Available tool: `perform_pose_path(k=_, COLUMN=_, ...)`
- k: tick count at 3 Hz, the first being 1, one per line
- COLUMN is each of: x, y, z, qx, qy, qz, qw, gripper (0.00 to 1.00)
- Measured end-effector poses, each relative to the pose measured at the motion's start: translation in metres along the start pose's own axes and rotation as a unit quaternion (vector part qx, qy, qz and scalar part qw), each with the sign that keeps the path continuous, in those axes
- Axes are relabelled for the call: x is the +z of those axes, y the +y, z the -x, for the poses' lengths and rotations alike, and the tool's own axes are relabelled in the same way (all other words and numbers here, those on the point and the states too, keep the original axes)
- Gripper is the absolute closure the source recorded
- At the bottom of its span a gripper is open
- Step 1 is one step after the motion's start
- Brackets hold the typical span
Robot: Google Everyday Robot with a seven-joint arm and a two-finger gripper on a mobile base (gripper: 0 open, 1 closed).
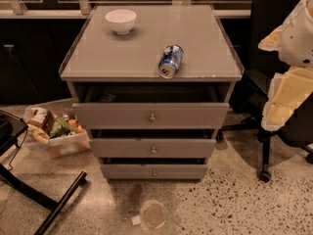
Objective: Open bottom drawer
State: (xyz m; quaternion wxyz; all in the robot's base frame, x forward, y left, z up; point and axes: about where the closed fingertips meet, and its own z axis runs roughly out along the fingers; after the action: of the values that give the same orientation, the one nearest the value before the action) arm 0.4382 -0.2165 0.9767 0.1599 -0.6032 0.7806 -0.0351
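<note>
A grey cabinet (151,38) with three drawers stands in the middle of the camera view. The bottom drawer (127,172) is the lowest and narrowest front, with a small round metal knob (154,173). Its front sits close to the cabinet, with a thin dark gap above it. The top drawer (112,115) is pulled out partway and the middle drawer (117,148) slightly. My gripper (275,115), on the white and cream arm, hangs at the right edge, well to the right of the cabinet and above the bottom drawer's level. It touches nothing.
A white bowl (121,20) and a blue can (170,61) lying on its side are on the cabinet top. A clear bin of snack packets (54,131) sits on the floor at left. A black chair (266,146) stands at right, black frame legs (49,199) at front left.
</note>
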Motion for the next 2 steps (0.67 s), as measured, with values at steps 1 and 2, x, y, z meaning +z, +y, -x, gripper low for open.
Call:
perform_pose_path(k=1, x=0.000, y=0.000, z=0.000, qx=0.000, qy=0.000, qz=0.000, qw=1.0000, gripper=0.00)
perform_pose_path(k=2, x=0.019, y=0.003, z=0.002, qx=0.022, qy=-0.032, qz=0.003, qw=0.9993, gripper=0.00)
